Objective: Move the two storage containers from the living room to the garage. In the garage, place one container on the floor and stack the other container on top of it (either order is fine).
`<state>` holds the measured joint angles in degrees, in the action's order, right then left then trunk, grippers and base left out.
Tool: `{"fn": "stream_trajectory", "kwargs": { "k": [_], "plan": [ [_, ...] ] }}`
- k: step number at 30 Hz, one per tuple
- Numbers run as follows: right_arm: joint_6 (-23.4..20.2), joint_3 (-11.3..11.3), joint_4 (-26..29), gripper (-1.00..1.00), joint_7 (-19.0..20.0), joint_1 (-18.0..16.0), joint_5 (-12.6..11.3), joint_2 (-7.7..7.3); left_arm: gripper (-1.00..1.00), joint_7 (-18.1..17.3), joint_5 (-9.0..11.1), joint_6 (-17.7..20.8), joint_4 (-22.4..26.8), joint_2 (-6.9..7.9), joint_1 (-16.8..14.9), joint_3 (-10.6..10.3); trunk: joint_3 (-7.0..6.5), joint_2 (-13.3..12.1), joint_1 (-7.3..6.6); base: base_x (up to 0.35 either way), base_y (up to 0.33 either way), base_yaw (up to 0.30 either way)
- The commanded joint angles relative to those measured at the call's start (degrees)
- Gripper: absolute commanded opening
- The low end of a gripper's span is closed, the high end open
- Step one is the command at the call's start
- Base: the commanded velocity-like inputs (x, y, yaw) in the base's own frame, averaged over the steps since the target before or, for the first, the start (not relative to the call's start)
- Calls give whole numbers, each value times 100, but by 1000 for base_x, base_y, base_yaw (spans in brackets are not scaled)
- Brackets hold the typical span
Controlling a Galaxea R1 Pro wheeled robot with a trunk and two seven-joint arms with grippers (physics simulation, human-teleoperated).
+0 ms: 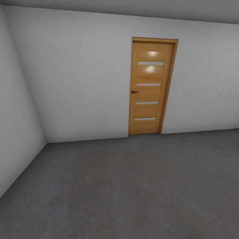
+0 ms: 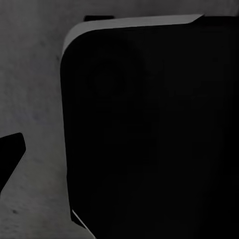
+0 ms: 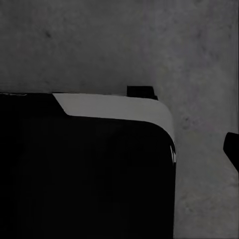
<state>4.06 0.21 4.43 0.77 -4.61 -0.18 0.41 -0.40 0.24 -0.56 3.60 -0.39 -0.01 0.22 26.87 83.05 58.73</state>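
Observation:
I am in the garage, facing a corner of white walls (image 1: 83, 76) above a rough grey concrete floor (image 1: 132, 189). The storage containers are out of view, and so is the living room. In the left wrist view one dark fingertip (image 2: 11, 152) of my left gripper pokes in at the frame's edge over the concrete. The right wrist view catches a dark fingertip (image 3: 233, 149) of my right gripper in the same way. Nothing shows between the fingers, and neither view reveals how the jaws stand.
A wooden door (image 1: 150, 87) with several glass slats stands shut in the far wall, right of centre. The left wall (image 1: 16, 126) meets the far wall at a corner. My own dark body (image 2: 149, 129) (image 3: 84, 179) looms large in both wrist views.

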Motion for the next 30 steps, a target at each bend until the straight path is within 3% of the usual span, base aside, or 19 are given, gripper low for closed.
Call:
{"fn": "stream_trajectory", "kwargs": {
  "k": [1, 9, 17, 18, 24, 30],
  "plan": [
    [53, -8, 28, 100, 11, -31, -8, -7, 100, -2, 2, -6, 16, -1, 0, -5, 5, 3, 0, 0, 0, 0],
    [310, 30, 91, 100, 26, -32, 33, -8, 100, 51, -29, 70, 241, 4, -17, -13, 5, 3, 0, 0, 0, 0],
    [188, 40, 315, 100, -11, -96, 162, -18, 100, 49, -21, 188, 499, -12, -57, -15, 5, 3, 0, 0, 0, 0],
    [22, 40, 712, 100, -12, -99, 175, -18, 100, 49, -20, 430, 1181, -18, -56, -16, 5, 3, 0, 0, 0, 0],
    [-1497, 26, 2352, 100, -8, -110, 216, -22, 100, 32, 6, 1915, 2552, -45, -55, -10, 5, 3, 0, 0, 0, 0],
    [-1761, 28, 3150, 100, -6, -111, 227, -19, 100, 34, 11, 2481, 3771, -57, -53, -5, 5, 3, 0, 0, 0, 0]
  ]
}}
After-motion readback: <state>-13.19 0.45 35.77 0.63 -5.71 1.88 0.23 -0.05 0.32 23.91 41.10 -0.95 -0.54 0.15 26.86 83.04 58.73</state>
